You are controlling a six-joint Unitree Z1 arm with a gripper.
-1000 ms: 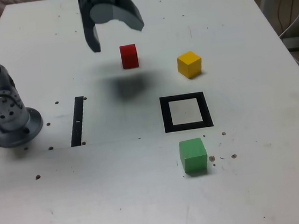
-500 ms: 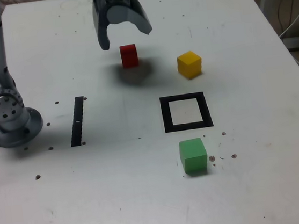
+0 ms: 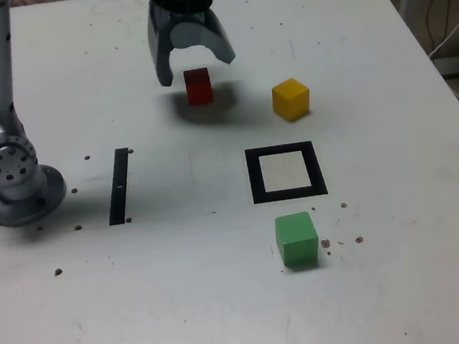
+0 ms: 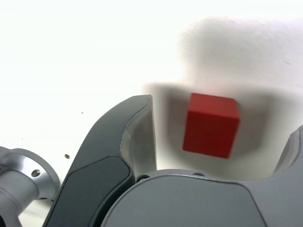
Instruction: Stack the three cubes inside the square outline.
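Matte red cube (image 3: 197,85), crisp edges

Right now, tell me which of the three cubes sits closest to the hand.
The red cube: it sits right under the open hand, between its spread fingers. The yellow cube and the green cube lie well clear of it.

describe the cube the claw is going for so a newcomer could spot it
On the white table, find the black square outline. Beyond it, toward the far edge, the open claw hangs over a red cube. It is the only red one; yellow and green sit elsewhere.
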